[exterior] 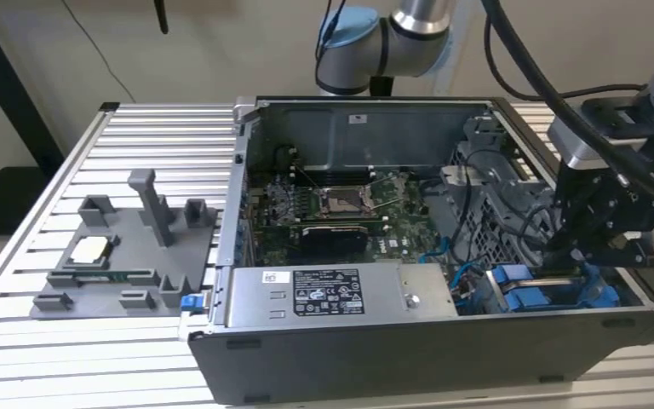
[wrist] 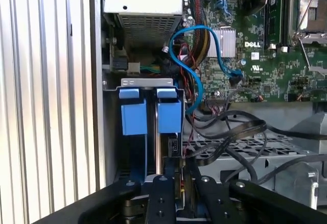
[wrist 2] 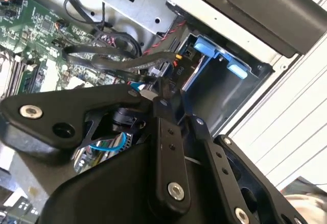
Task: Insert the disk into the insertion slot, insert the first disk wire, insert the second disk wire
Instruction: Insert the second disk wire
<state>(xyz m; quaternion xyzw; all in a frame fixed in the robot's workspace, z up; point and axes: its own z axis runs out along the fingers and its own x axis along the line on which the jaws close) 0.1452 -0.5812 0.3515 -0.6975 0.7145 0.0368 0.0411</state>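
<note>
The disk sits down in the insertion slot, its blue carrier showing beside a second blue carrier. In the exterior view both blue carriers lie at the case's front corner on the exterior view's right. My gripper reaches into that bay at the disk's end, fingers drawn close together. In the second wrist view the gripper pinches a black connector of a disk wire with red and yellow leads, right against the disk. In the exterior view the gripper is at the case's open top.
A blue data cable and black cable loops hang beside the bay. The grey power-supply box fills the case's front. The motherboard lies behind it. A grey fixture tray stands on the slatted table at the exterior view's left.
</note>
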